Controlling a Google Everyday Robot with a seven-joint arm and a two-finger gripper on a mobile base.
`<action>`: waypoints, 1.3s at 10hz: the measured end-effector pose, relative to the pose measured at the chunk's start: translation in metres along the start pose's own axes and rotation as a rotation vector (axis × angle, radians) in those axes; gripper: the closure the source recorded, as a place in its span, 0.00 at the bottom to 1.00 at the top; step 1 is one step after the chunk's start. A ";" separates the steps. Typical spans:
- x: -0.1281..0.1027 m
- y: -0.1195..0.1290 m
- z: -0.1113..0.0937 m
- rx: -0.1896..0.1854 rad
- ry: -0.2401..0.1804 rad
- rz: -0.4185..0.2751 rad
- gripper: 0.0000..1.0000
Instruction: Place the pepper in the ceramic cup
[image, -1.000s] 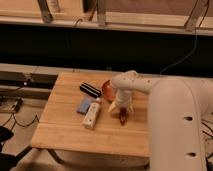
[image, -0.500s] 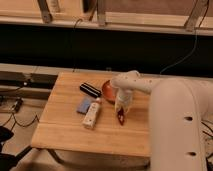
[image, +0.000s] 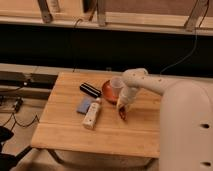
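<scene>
1. Gripper is down at the table, clamped on the pepper, near the cup, on my side of it.
2. Tube label: can't read it.
3. Cup covers part of the saucer.
4. Wooden top, dark wall behind, cables on the floor.
</scene>
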 end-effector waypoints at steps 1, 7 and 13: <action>0.001 -0.010 -0.021 0.001 -0.022 0.021 1.00; -0.044 0.000 -0.119 0.083 -0.181 -0.059 1.00; -0.162 0.068 -0.171 0.027 -0.384 -0.140 1.00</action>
